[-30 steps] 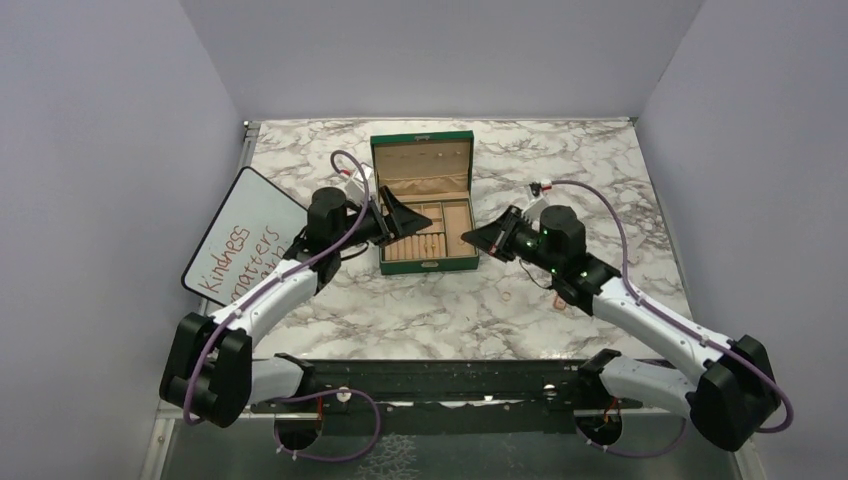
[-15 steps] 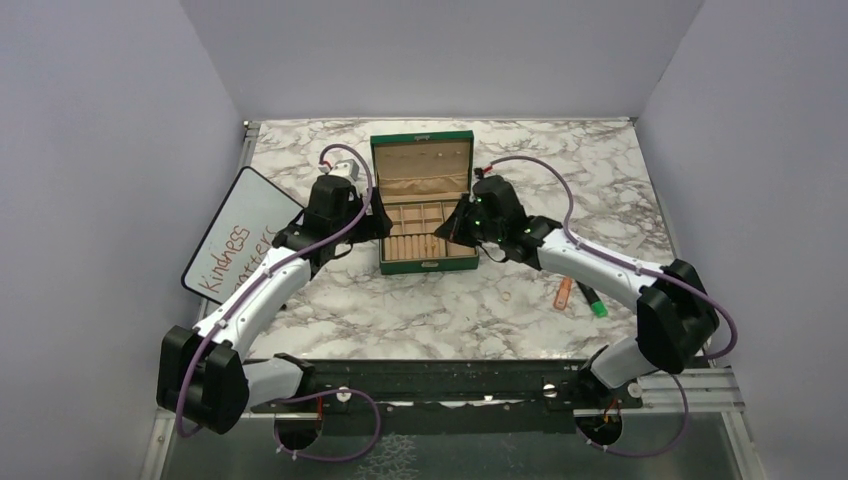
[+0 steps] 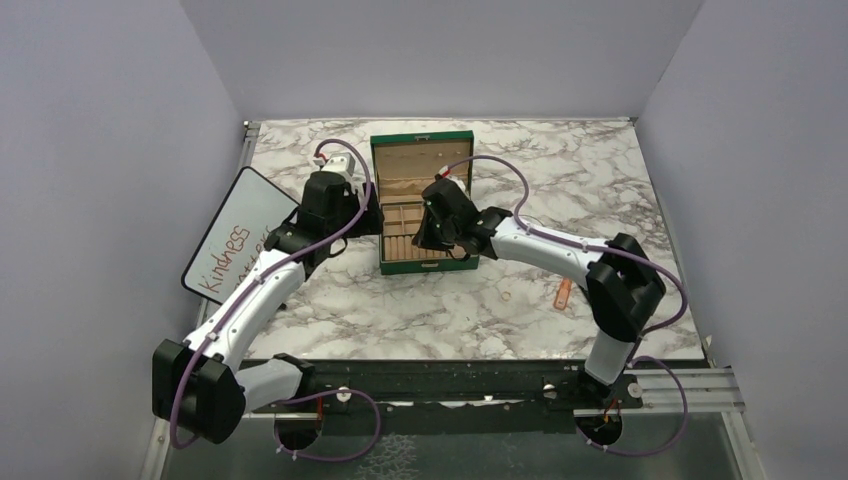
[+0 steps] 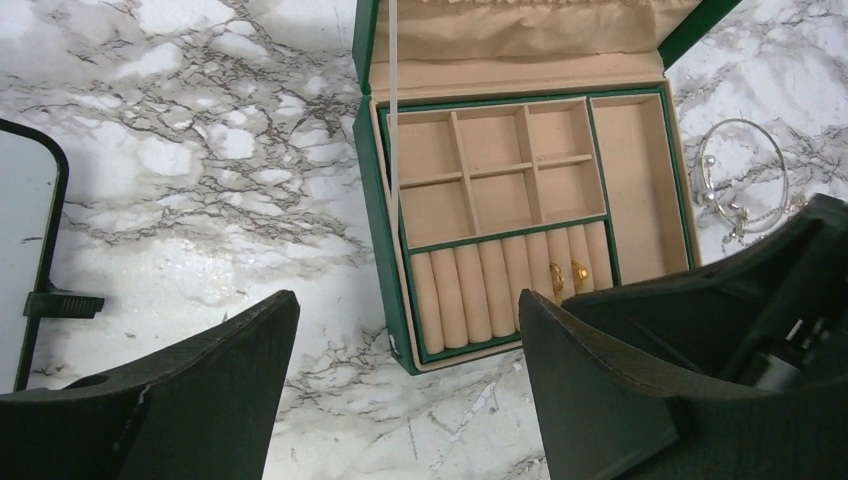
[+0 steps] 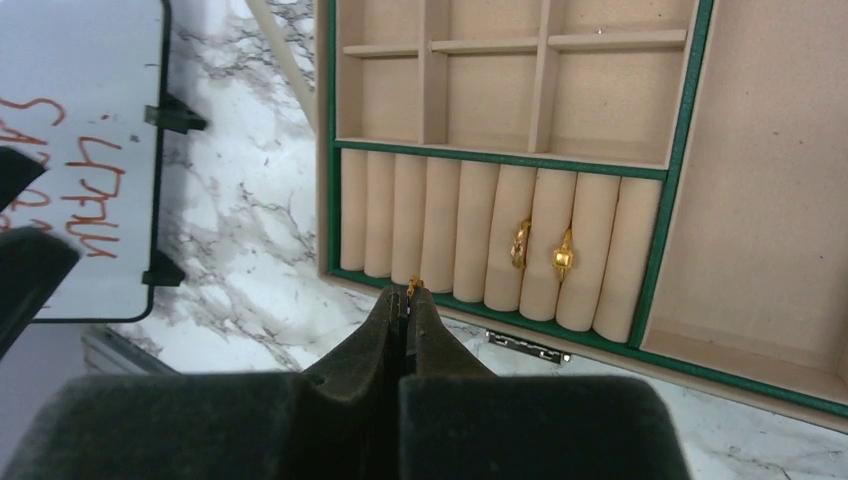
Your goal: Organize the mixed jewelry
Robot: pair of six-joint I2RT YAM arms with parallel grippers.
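Right gripper is pinched fully together with a tiny gold ring caught at its very tips. It is poised over the front wall of the green box, at the row of ring rolls. A second ago this arm hung over the marble to the right of the box; it has since swung across to the box's front. I judge the pick finished and the ring on its way into a slot.

Left gripper is spread wide and holds nothing. It has eased back from over the box to hover at the box's left wall.

For room, the marble table lies open in front of the box and to its right. That looks the easiest way out for the right arm. The whiteboard lies to the left of the box, near the left arm. The raised lid stands as a wall at the back of the box. Both wrists crowd the box, so a straight descent seems safer than any sideways sweep.

The wire necklace loop lies on the marble just right of the box, not yet stowed. The orange marker lies to the front-right of the box, well apart. Two gold rings already sit between rolls to the right of the held ring. The slots to their left are bare.
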